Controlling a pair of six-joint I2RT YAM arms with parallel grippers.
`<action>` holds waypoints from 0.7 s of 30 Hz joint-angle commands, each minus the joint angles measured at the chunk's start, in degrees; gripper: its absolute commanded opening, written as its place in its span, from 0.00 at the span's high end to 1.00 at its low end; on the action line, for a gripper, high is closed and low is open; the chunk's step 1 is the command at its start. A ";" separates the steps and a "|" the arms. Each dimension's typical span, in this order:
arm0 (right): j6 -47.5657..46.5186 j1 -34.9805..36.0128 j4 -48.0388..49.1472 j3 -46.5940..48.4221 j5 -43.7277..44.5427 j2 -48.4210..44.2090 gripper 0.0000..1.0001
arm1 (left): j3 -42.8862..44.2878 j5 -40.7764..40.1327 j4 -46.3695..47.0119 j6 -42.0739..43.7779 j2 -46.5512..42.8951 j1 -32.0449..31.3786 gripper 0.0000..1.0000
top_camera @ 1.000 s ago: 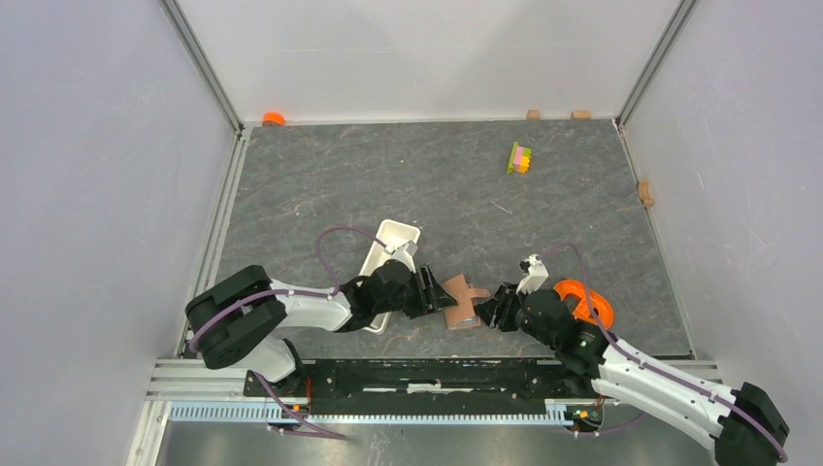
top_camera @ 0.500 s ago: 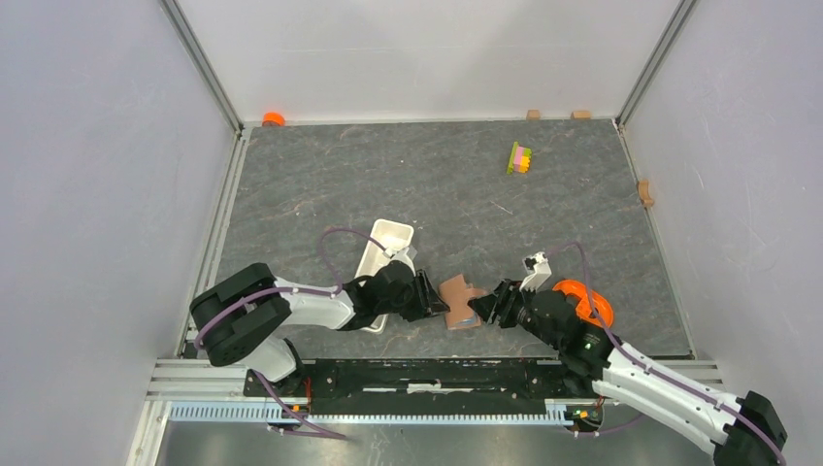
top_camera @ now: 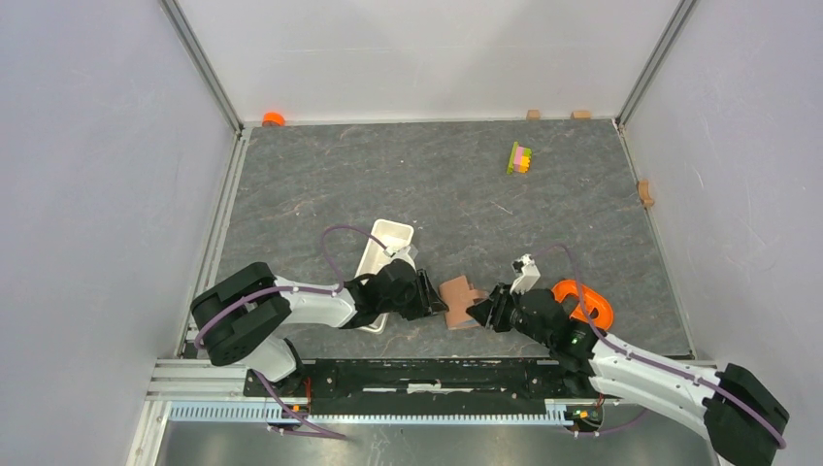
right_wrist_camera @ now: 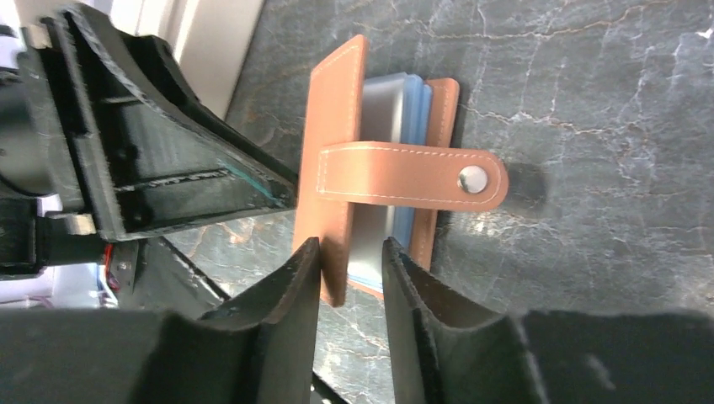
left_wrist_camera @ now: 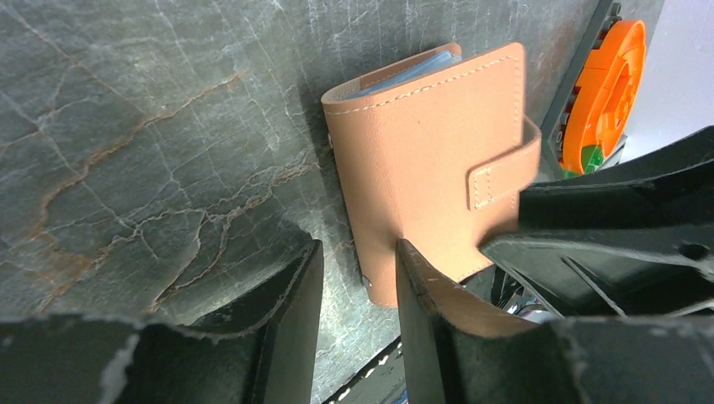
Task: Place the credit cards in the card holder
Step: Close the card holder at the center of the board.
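Observation:
The card holder [top_camera: 461, 299], a reddish-brown wallet with a snap strap, lies on the table between both grippers. Pale blue-grey credit cards [right_wrist_camera: 389, 160] sit between its covers; their edge also shows in the left wrist view [left_wrist_camera: 414, 71]. My left gripper [top_camera: 440, 303] is at the wallet's left side, jaws slightly apart [left_wrist_camera: 358, 252], with the wallet's [left_wrist_camera: 421, 160] corner by the gap and table showing between them. My right gripper [top_camera: 478, 313] is at its right side, jaws slightly apart [right_wrist_camera: 349, 246] astride the edge of the upper cover [right_wrist_camera: 337, 168].
A long white tray [top_camera: 383, 254] lies just behind my left wrist. An orange spool [top_camera: 585, 301] sits beside my right arm, also in the left wrist view [left_wrist_camera: 602, 93]. A coloured block stack [top_camera: 520, 157] and small wooden blocks [top_camera: 645, 192] lie far back. Walls enclose the table.
My right gripper has moved only slightly, staying at the wallet's right edge. My left gripper and the wallet have hardly moved.

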 commanded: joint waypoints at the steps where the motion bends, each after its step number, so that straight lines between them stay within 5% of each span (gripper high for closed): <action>1: 0.72 0.17 5.25 -0.42 0.43 3.77 0.73 | -0.53 -0.97 3.34 2.59 -0.87 -0.18 0.56; 4: 2.24 0.15 0.93 -0.86 2.72 2.94 1.00 | -1.39 -1.27 4.96 2.56 -2.32 -0.22 0.52; 14: 12.18 -0.09 -0.02 -13.98 6.32 -13.36 1.00 | -2.92 2.10 14.24 -0.99 0.36 -0.22 0.43; 21: 13.42 -0.80 -6.63 -13.20 7.41 -12.59 1.00 | -1.77 4.49 21.78 -3.18 6.34 -0.05 0.44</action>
